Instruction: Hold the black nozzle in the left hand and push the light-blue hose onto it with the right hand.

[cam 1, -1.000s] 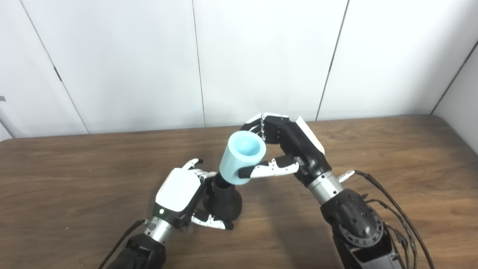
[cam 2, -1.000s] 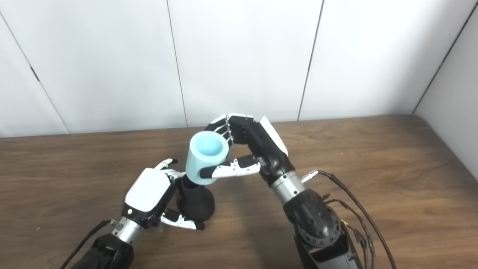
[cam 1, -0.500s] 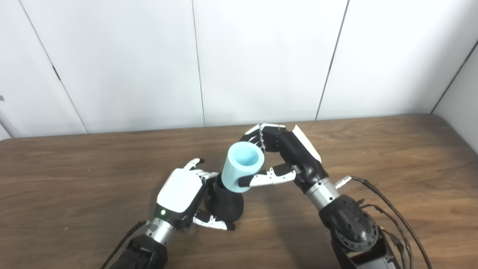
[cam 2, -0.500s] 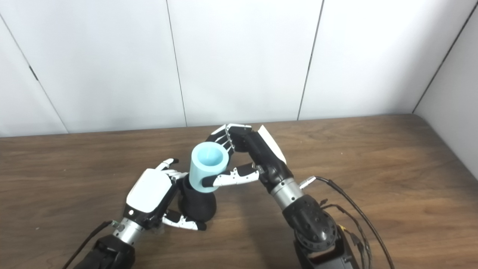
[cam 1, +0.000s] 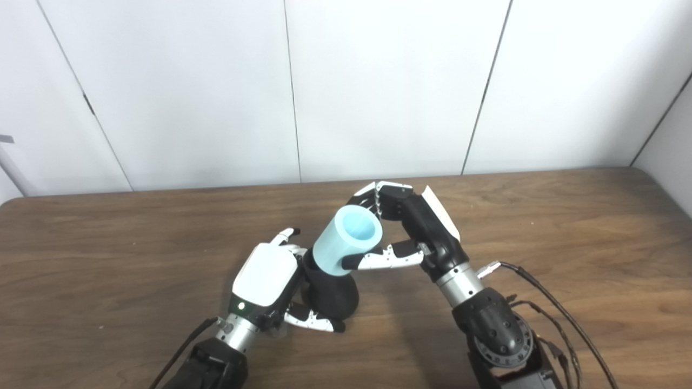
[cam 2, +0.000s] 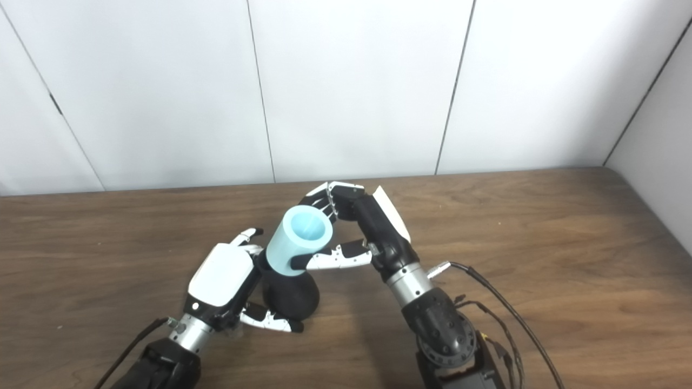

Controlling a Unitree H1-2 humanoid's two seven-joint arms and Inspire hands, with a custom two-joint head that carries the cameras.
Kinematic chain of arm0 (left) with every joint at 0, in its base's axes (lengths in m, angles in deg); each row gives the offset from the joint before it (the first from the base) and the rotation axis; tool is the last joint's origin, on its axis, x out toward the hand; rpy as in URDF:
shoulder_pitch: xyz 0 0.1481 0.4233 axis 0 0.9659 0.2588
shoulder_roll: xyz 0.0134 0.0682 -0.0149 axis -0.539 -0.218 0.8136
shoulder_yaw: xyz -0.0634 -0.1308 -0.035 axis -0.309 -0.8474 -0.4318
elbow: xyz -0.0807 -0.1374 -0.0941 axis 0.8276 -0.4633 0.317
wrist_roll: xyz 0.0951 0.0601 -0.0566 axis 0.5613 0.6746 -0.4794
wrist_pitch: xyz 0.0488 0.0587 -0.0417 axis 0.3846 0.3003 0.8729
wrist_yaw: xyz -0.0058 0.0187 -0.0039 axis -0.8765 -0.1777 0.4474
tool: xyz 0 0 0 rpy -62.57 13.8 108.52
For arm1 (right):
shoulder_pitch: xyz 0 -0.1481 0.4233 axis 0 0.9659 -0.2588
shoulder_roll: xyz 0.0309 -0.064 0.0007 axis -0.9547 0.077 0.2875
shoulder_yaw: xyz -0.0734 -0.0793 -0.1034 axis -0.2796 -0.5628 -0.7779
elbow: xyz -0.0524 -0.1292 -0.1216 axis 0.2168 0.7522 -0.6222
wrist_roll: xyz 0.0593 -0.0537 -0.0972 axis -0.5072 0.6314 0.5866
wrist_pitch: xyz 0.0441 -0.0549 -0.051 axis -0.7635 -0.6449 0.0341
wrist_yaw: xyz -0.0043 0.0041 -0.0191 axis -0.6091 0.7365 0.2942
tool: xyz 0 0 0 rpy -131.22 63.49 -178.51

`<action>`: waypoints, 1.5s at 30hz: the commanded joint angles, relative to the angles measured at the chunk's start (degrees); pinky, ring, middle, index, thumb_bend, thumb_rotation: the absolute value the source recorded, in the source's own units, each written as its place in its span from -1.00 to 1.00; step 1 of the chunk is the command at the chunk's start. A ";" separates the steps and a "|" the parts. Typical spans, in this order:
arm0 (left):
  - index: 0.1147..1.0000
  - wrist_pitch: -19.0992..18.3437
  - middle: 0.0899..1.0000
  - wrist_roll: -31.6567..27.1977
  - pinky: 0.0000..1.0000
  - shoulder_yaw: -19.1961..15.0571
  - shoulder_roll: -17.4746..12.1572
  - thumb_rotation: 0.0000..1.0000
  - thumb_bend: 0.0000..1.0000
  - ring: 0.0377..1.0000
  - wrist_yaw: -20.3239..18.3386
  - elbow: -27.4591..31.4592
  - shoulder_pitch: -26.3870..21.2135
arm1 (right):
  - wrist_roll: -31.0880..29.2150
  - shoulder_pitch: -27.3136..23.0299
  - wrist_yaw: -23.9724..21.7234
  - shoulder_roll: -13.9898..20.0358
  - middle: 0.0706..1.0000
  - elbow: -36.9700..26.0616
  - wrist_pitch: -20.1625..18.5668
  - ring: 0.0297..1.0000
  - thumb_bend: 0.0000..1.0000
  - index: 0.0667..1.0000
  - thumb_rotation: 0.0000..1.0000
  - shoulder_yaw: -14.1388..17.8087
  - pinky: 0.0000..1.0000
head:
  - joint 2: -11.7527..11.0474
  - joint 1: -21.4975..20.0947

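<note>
In the left eye view, the left hand (cam 1: 265, 281) is gripping the nozzle (cam 1: 331, 294), which is tilted in the hand with its wide base down and to the right. The hand's white back is facing the camera, its thumb is curling round the front of the base, and its fingers are wrapping round the far side. The right hand (cam 1: 419, 232) is gripping the hose (cam 1: 346, 249), with the thumb lying across the near side of the tube and the fingers hooking over its far rim. The hose is tilting, its open mouth facing up and right, and its lower end is sitting over the nozzle's narrow top. A cable (cam 1: 546, 302) is trailing from the right wrist across the table.

In the right eye view, the left hand (cam 2: 221, 278) is clasping the nozzle (cam 2: 290, 297) from the left side, thumb under the front of the base. The right hand (cam 2: 378, 229) is clamping the hose (cam 2: 297, 244) between thumb and fingers. The hose is leaning toward the right hand, its bottom edge covering the nozzle's neck. The black base is showing below the blue tube. How far the hose is seated on the neck cannot be told.
</note>
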 commanded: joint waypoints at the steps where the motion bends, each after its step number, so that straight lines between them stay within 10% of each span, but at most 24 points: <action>1: -0.10 0.50 -0.29 -0.31 0.73 3.10 2.44 -1.00 0.00 -0.05 0.16 -2.92 6.60 | 0.57 -1.85 1.04 -0.71 -0.12 0.11 2.15 -0.16 0.04 -0.08 -1.00 0.33 -0.35 | 0.03 -0.07; 45: -0.10 -0.83 -0.27 0.37 0.72 3.36 1.61 -1.00 0.00 -0.04 -1.38 -3.20 6.16 | 0.72 -3.28 -0.77 2.09 -0.14 -6.10 -4.59 -0.22 0.03 -0.02 -1.00 2.02 -0.42 | -0.19 -1.85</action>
